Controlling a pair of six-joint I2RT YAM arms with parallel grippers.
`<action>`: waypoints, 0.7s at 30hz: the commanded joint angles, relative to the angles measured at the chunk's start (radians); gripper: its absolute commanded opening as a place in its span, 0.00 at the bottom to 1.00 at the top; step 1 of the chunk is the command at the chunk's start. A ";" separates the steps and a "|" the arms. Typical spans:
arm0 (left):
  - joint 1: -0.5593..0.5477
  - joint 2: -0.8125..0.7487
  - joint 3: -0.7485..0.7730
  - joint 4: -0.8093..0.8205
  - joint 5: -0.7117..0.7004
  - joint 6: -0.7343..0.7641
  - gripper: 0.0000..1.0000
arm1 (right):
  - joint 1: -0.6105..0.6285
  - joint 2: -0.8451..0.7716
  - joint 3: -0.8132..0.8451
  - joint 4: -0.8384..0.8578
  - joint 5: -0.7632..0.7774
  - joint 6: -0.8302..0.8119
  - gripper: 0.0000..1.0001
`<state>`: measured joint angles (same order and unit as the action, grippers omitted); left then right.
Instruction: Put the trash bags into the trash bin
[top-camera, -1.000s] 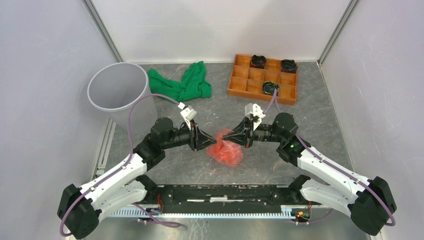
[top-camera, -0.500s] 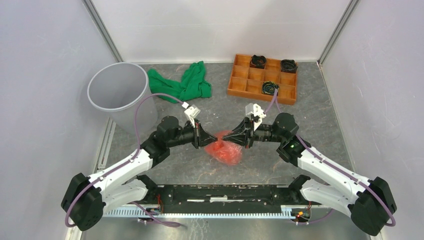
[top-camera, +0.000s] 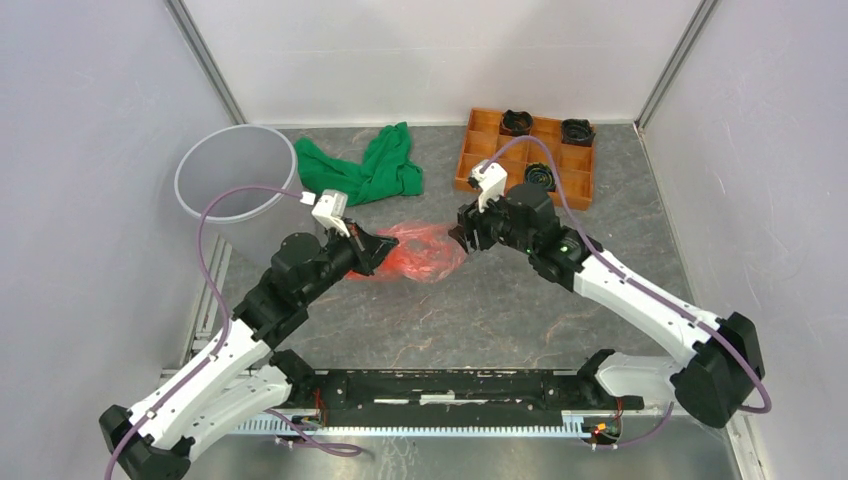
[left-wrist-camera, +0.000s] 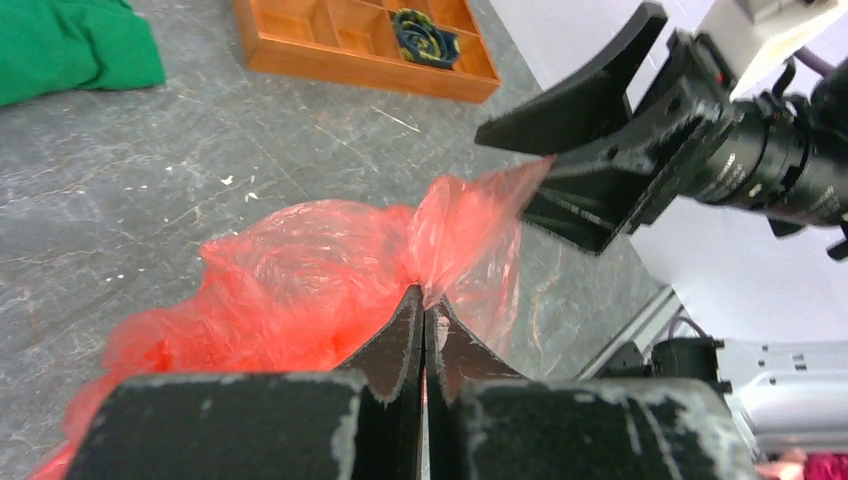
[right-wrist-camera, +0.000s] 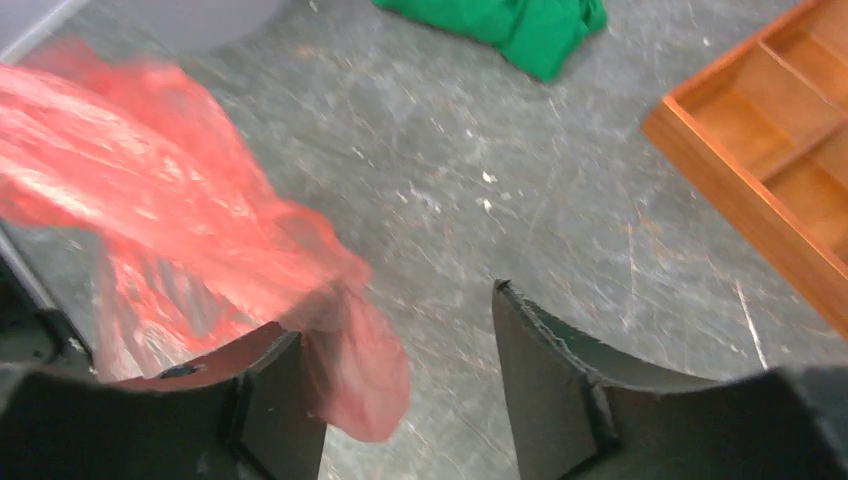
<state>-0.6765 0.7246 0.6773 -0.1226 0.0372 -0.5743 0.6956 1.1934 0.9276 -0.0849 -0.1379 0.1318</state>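
Note:
The trash bag, thin red-orange film, is stretched out at mid table. My left gripper is shut on a pinch of its film; in the left wrist view the closed fingertips bite a fold of the bag. My right gripper stands open at the bag's right end. In the right wrist view a loose flap of the bag lies against my right gripper's left finger, unclamped. The grey trash bin stands upright at the back left, apart from the bag.
A green cloth lies right of the bin. An orange-brown compartment tray with dark coiled items sits at the back right. White walls enclose the grey table on three sides.
My left gripper closed on the bag and drew it left and back, stretching it out. My right gripper opened, letting go of the bag, and shifted back toward the tray.

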 joint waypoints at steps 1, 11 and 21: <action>-0.001 0.035 0.050 -0.047 -0.106 -0.058 0.02 | 0.039 0.021 0.091 -0.190 0.132 0.032 0.74; -0.001 0.168 0.027 0.029 -0.094 -0.095 0.02 | 0.046 -0.169 -0.183 0.024 0.149 0.452 0.98; -0.001 0.234 -0.028 0.107 -0.066 -0.192 0.02 | 0.168 -0.142 -0.329 0.062 0.294 0.764 0.98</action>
<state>-0.6765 0.9409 0.6704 -0.0921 -0.0422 -0.6888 0.8192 1.0370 0.5903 -0.0605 0.0666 0.7620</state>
